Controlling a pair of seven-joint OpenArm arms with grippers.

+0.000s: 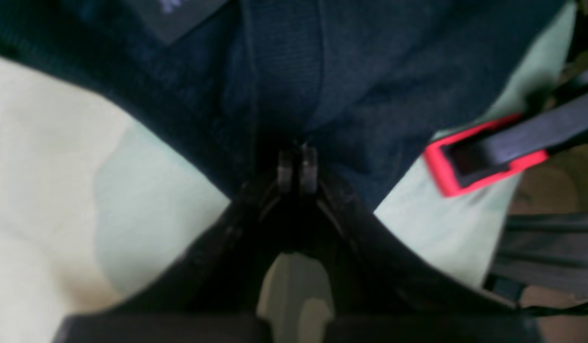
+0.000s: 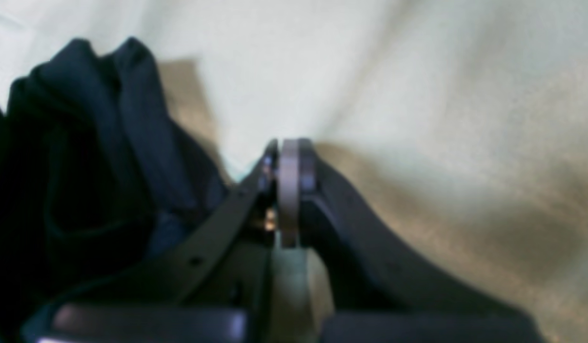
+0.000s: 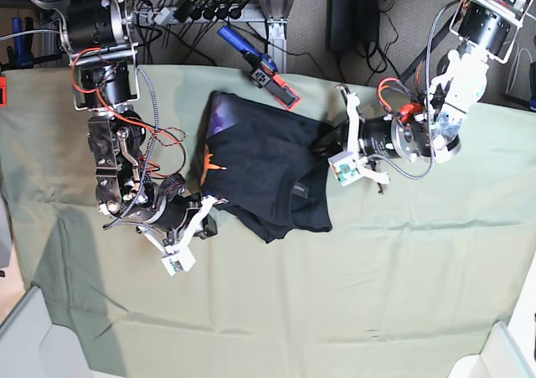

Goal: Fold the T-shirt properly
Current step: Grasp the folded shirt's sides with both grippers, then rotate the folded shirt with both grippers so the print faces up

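Observation:
The black T-shirt (image 3: 268, 173) lies bunched and partly folded on the pale green cloth (image 3: 377, 294), with a strip of purple print and an orange graphic along its left edge. My left gripper (image 3: 329, 149) is at the shirt's right edge. In the left wrist view it (image 1: 297, 166) is shut, with dark fabric (image 1: 284, 71) gathered at its tips. My right gripper (image 3: 209, 214) is at the shirt's lower left edge. In the right wrist view it (image 2: 289, 162) is shut over the green cloth, with the shirt (image 2: 84, 166) bunched just to its left.
A blue and red hand tool (image 3: 260, 64) lies at the table's back edge just behind the shirt; its red-framed end also shows in the left wrist view (image 1: 484, 157). Cables and power bricks (image 3: 343, 13) sit behind the table. Pale bins (image 3: 494, 357) stand at the front corners.

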